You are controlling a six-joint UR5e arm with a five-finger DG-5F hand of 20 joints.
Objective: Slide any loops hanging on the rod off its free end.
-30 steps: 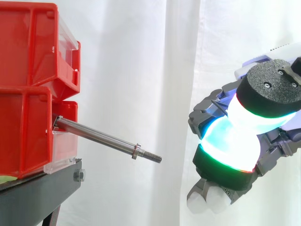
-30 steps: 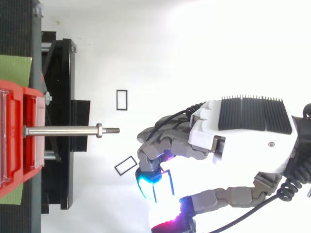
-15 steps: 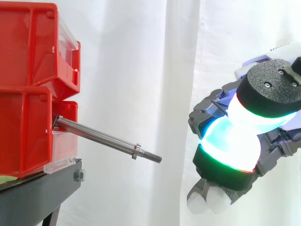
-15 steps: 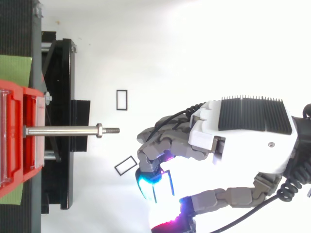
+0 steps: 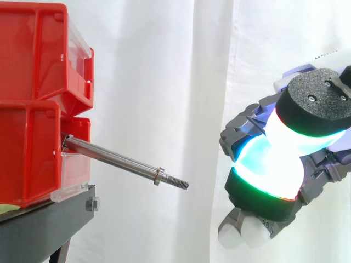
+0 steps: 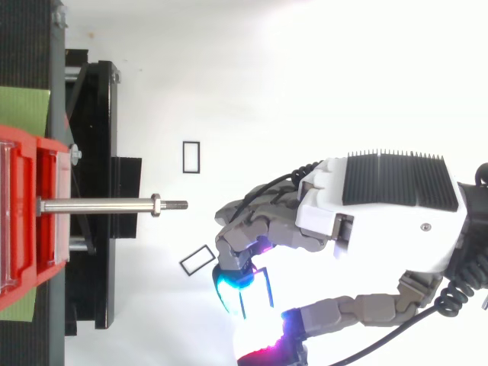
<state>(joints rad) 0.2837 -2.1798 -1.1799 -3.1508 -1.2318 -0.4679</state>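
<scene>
In the side view, a polished steel rod (image 5: 115, 160) is jutting from the stacked glossy red plastic bins (image 5: 33, 55) at the left of the frame. It is sloping down toward the centre, and its shaft is showing bare metal out to a small collar (image 5: 159, 176) and a threaded free end (image 5: 179, 184). We are seeing open white curtain (image 5: 164, 66) between that tip and the hand (image 5: 263, 164) at the right edge. From above, the hand (image 6: 381, 213) is filling the lower right, ribbed black and white casing over grey jointed fingers. The fingers are curled, and the glowing pads are pinching what looks to us like a thin dark rectangular loop (image 6: 268, 290). Two similar flat frames (image 6: 184, 157) (image 6: 197, 260) are lying on the white floor near centre frame, apart from the rod tip. The black stand (image 6: 99, 191) is running along the left.
</scene>
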